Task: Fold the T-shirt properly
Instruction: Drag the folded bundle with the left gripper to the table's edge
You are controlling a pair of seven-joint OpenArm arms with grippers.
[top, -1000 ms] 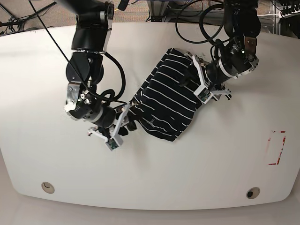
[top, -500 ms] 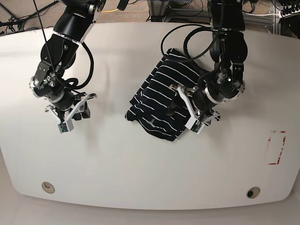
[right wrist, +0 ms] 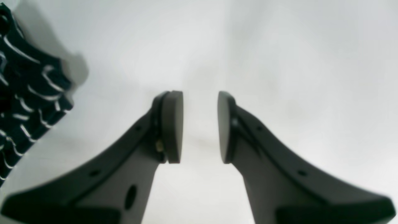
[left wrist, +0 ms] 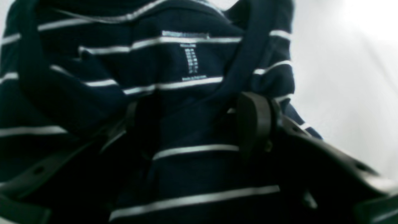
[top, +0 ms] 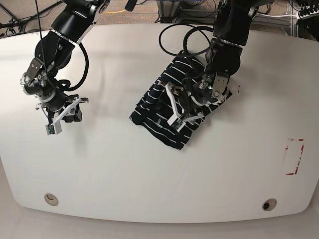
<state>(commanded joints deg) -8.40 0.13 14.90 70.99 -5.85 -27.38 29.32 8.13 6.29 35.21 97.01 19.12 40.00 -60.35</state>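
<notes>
T-shirt (top: pixel 167 107), dark with thin white stripes, lies as a partly folded bundle near the middle of the white counter (top: pixel 149 184); no container is in view. At far left, well apart from the cloth, the right gripper (right wrist: pixel 199 124) hangs over bare counter with its jaws parted by a narrow gap and nothing between them, apparently parked clear of the fold. Farther right, the left gripper (top: pixel 182 107) sits on the bundle, its pads open over a fold of striped fabric below the collar label (left wrist: pixel 192 56), probably to carry that layer across.
</notes>
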